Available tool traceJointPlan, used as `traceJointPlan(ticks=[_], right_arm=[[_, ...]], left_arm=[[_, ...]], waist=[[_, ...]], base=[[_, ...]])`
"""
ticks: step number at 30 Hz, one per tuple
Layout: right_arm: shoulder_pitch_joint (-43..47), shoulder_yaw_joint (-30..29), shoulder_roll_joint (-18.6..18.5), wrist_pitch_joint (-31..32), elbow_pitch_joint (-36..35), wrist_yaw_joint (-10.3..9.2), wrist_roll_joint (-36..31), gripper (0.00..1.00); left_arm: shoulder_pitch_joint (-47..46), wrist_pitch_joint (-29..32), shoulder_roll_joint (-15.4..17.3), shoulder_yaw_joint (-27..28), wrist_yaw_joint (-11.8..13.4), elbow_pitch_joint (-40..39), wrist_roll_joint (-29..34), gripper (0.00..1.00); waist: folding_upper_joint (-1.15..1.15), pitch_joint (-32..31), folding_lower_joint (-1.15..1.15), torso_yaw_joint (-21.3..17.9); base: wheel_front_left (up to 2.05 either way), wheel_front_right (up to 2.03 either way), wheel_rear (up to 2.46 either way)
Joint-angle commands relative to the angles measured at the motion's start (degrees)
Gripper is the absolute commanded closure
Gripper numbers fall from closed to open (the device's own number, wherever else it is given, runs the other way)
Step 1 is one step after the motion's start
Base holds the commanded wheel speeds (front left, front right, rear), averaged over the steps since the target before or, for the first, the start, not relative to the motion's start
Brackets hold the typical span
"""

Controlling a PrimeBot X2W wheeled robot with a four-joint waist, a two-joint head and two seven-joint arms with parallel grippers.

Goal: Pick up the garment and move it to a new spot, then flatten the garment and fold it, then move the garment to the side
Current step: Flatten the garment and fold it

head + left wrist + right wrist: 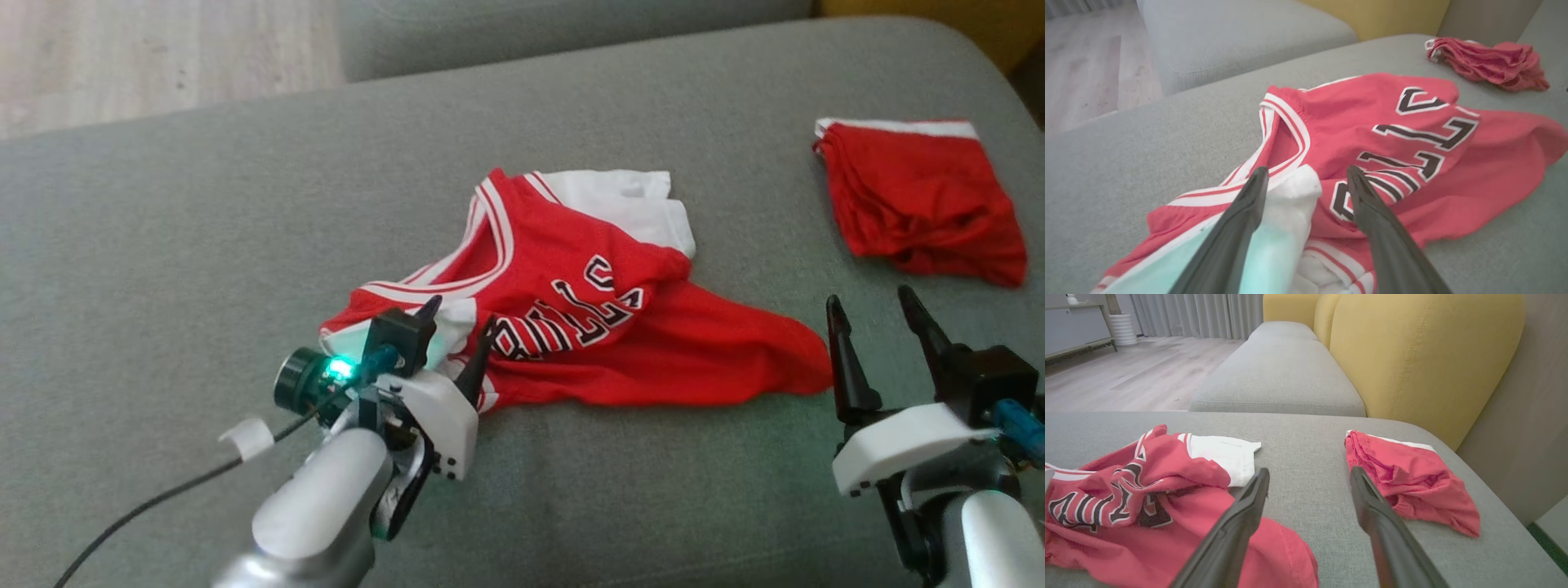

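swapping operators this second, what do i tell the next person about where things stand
Left hand: open, fingers astride a white fold at the red jersey's near-left edge, not closed on it.
Right hand: open, holding nothing, above bare grey cushion just right of the jersey's hem.
Things: the jersey lies crumpled mid-cushion; the red shorts lie apart at the far right.
Done: nothing evident; the jersey is neither flat nor folded.
To do: grasp, move, flatten, fold, set aside.
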Motion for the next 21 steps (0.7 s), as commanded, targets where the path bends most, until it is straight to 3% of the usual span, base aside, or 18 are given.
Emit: traceJointPlan(ticks=[1,9,10,12,15,21], right_arm=[[-3.17,1.25,0.01,-0.14,-2.10,0.39,0.28,0.00],[-3.26,1.11,0.44,-0.90,-1.50,0.39,0.17,0.00],[-3.35,1.13,0.48,-1.01,-1.44,0.39,0.26,0.00],[-3.49,1.09,0.56,-1.25,-1.29,0.39,0.33,0.00],[-3.58,0.96,0.64,-1.66,-0.92,0.39,0.35,0.00],[-2.69,-0.07,0.75,-1.93,-0.50,0.39,0.46,0.00]], left_arm=[[-3.35,0.00,0.85,1.56,0.00,-1.04,0.51,0.00],[-6.24,2.01,1.49,0.47,1.80,4.04,2.67,0.00],[-6.35,2.15,1.44,0.42,1.75,4.26,2.59,0.11],[-6.40,2.17,1.35,0.39,1.64,4.43,2.34,0.60],[-6.18,1.38,1.26,0.64,1.70,4.14,1.91,1.00],[-4.45,-2.05,1.26,1.63,2.20,1.69,0.85,1.00]], waist=[[0.00,1.08,-0.01,-0.95],[0.00,2.18,-0.01,-1.21],[0.00,2.27,-0.01,-1.14],[0.00,2.35,-0.01,-0.91],[0.00,2.14,-0.01,-0.42],[0.00,0.58,-0.01,1.28]], base=[[0.00,0.00,0.00],[0.00,0.00,0.00],[0.00,0.00,0.00],[0.00,0.00,0.00],[0.00,0.00,0.00],[0.00,0.00,0.00]])
